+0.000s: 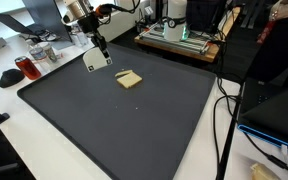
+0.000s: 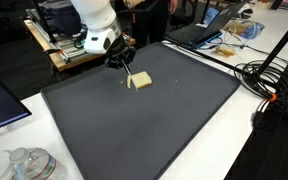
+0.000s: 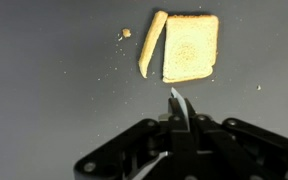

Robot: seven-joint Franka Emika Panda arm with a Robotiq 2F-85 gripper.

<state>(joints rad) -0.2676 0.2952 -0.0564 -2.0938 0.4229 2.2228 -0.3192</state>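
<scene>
Tan toast (image 3: 191, 47); dark grey mat (image 1: 134, 130); white tool (image 1: 97, 58).

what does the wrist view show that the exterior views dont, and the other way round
Clearer in the wrist view: a narrow strip lying beside the square bread slice, plus a crumb nearby.
Only the exterior views: the white arm, the mat's edges, cables and desk clutter around it.
Both: the dark mat, that slice, and the end effector shut on a thin white tool close to it.
</scene>
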